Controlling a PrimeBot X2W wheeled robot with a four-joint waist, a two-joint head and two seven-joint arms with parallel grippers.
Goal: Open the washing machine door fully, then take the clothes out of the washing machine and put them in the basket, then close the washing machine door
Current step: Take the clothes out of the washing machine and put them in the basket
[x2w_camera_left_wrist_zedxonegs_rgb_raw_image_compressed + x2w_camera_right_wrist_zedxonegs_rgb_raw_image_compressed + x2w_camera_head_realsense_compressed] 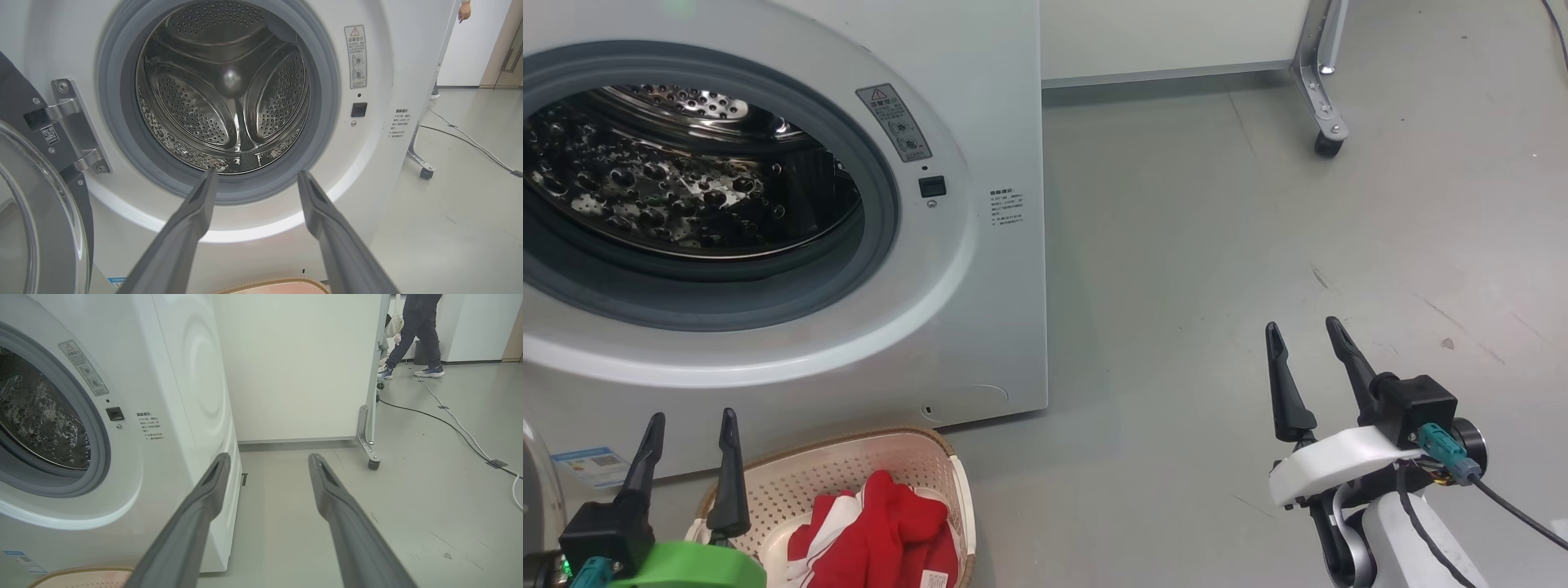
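A: We see the left pincer (692, 416) with its two fingers spread wide, nothing between them, and the right pincer (1301, 325) just the same, released and empty.

B: And the clothes (890, 523)? Red bundle lying in the basket (907, 437), just right of the left pincer, a little below its tips.

A: Straight ahead of that pincer we see the drum (229, 94) of the washing machine (1005, 327), and it looks bare to us. So we judge the unloading done; closing is what's left.

B: The washing machine door (45, 220) hangs open just left of the left pincer, close by, on its hinge (69, 122). The right pincer is well apart from it, out over the floor (1258, 204).

A: So we take the left one. We want to get behind the door's free edge, far from the hinge, and push with the flat of a finger, not a tip on the glass.

B: One smooth arc, clear of the basket, pressing until the latch side meets the front squarely.
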